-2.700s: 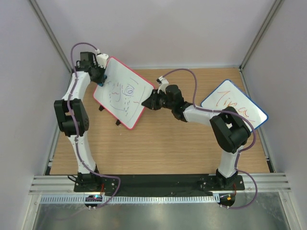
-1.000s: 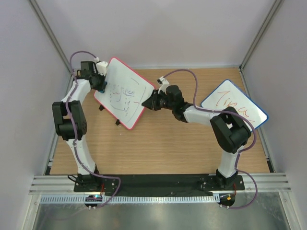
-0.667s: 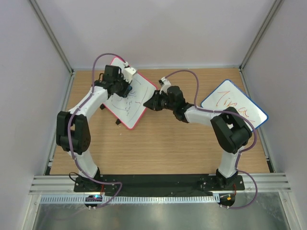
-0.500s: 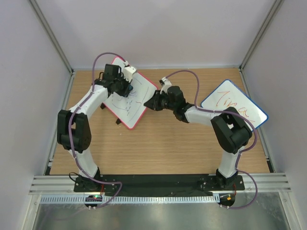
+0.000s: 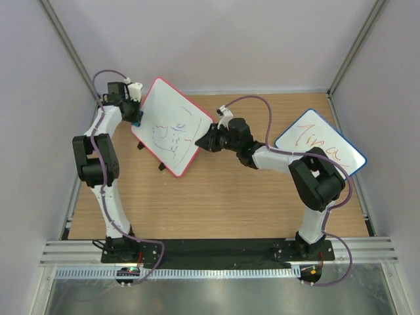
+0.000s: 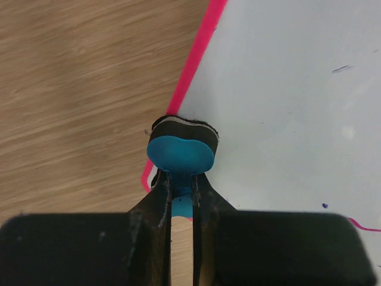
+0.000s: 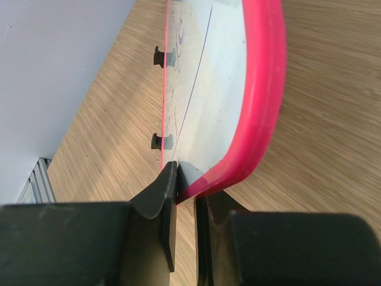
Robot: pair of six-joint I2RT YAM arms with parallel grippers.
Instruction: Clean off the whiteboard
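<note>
the desk (image 5: 223, 197) is pale wood with fine grain and a matt finish. the whiteboard (image 5: 172, 128) has a smooth, faintly glossy white face in a sleek pink plastic-looking frame. the eraser (image 6: 180, 152) has a smooth blue top over a dark, fuzzy felt-like layer. the left tool (image 6: 181, 179) and right tool (image 7: 186, 185) look like matt black plastic.

The whiteboard (image 5: 172, 128) is a white rectangle with rounded corners and a thin pink-red frame. It sits diagonally at the far left of the bench (image 5: 230, 197), tilted, with small black feet (image 5: 161, 168) under its lower edge. Purple and red scribbles mark its middle and lower part, the top area is blank, and the right end effector (image 5: 200, 140) pinches its right edge.
</note>
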